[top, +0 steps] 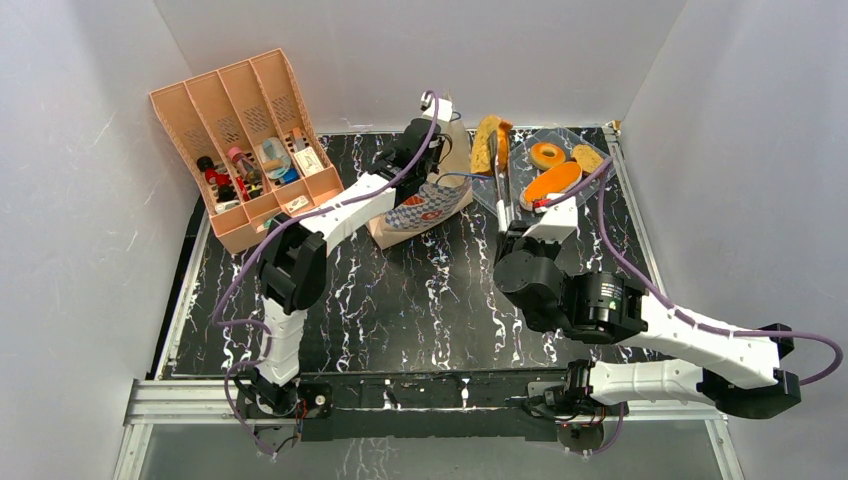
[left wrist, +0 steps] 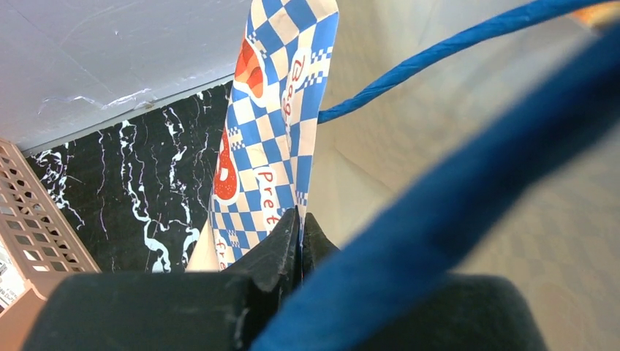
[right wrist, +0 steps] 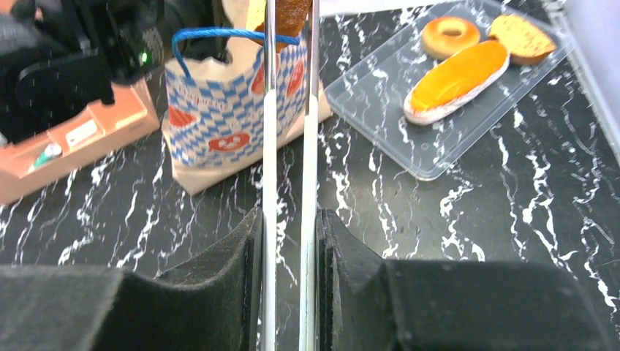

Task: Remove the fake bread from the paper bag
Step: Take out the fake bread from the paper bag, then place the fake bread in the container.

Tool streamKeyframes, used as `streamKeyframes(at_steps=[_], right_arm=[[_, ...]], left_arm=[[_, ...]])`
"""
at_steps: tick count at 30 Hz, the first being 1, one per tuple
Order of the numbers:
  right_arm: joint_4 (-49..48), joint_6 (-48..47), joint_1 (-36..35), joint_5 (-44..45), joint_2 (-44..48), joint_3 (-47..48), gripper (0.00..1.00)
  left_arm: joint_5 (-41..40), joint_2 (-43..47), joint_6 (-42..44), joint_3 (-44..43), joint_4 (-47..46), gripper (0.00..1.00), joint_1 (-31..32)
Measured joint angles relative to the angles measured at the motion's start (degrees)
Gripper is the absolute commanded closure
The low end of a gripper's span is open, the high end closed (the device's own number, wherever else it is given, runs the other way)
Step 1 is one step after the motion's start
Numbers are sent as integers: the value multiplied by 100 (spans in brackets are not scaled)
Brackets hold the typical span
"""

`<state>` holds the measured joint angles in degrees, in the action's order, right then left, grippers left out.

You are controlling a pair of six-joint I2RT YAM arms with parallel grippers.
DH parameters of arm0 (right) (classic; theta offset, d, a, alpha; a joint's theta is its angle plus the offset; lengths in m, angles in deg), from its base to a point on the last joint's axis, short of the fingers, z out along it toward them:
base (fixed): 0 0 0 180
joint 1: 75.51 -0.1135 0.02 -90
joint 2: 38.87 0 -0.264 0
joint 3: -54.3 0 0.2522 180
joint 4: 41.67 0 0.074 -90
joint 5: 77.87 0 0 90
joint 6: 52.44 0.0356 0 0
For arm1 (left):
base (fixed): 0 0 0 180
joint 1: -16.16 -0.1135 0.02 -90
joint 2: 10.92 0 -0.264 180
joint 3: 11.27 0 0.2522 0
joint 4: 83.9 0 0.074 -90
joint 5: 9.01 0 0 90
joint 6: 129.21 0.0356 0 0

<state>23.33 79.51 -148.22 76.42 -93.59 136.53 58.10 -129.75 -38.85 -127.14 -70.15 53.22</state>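
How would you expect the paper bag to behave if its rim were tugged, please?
Probably floppy: the bag leans, its thin rim pinched flat by the left gripper. Likely light, being thin paper, so a tug may tip or drag it rather than lift it cleanly.

My left arm [top: 340, 215] stretches far forward, and my left pincer [left wrist: 300, 230] is pinched flat on the rim of the paper bag [top: 425, 205]. My right arm [top: 700, 335] is folded to the right of the bag. My right pincer [right wrist: 289, 219] is clamped around the metal tongs [right wrist: 269, 110] and points toward the bag.
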Motion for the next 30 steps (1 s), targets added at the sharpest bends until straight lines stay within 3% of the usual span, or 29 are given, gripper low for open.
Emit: streamKeyframes(at_steps=[7,11,19,30], right_arm=[[-667,-610,33,848,-197,76,99],[-876,-798,413,826,-369,63,99],[-1641,-1058,2566,-452,-413,-876,99],[-2603,-1128,4286,-2424,-1176,-1451,99]], left_arm=[[59,358,35,479,-208,100,-83],[63,708,79,737,-151,100,-192],[61,1333,216,1045,-7,100,-282],[310,1993,374,1309,0,100,-282]])
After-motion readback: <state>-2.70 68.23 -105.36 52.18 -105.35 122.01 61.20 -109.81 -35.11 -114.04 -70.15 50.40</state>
